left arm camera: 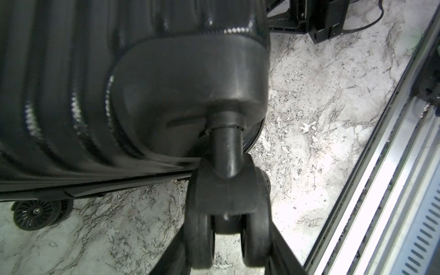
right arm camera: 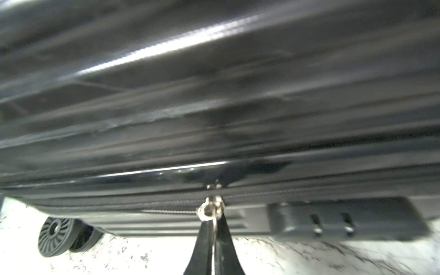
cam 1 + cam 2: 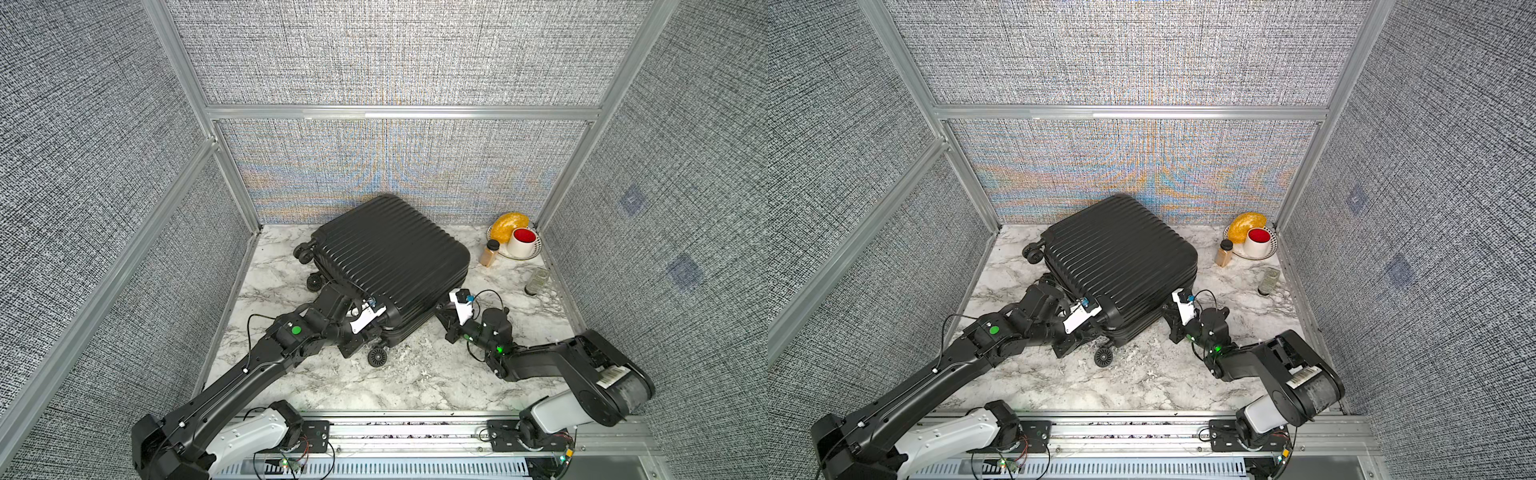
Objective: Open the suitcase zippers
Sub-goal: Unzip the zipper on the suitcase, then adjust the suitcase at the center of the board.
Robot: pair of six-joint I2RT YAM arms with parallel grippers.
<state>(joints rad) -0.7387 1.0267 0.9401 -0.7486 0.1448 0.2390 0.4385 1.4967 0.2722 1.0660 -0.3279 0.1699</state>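
Right gripper (image 2: 212,221) jaws are pinched on the silver metal zipper pull (image 2: 209,210), seam-side of the black ribbed hard-shell suitcase (image 3: 390,257). Left gripper (image 1: 227,240) jaws clamp its black double caster wheel (image 1: 201,235). I worry the tab slips free, or the case skids on the glossy marble-pattern tabletop (image 3: 415,382) beneath them. Grey woven walls (image 3: 395,54) surround.

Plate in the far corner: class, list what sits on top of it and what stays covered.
A white cup with a red inside and a yellow rounded item sit on the plate. They cover most of its face; only part of its rim shows.
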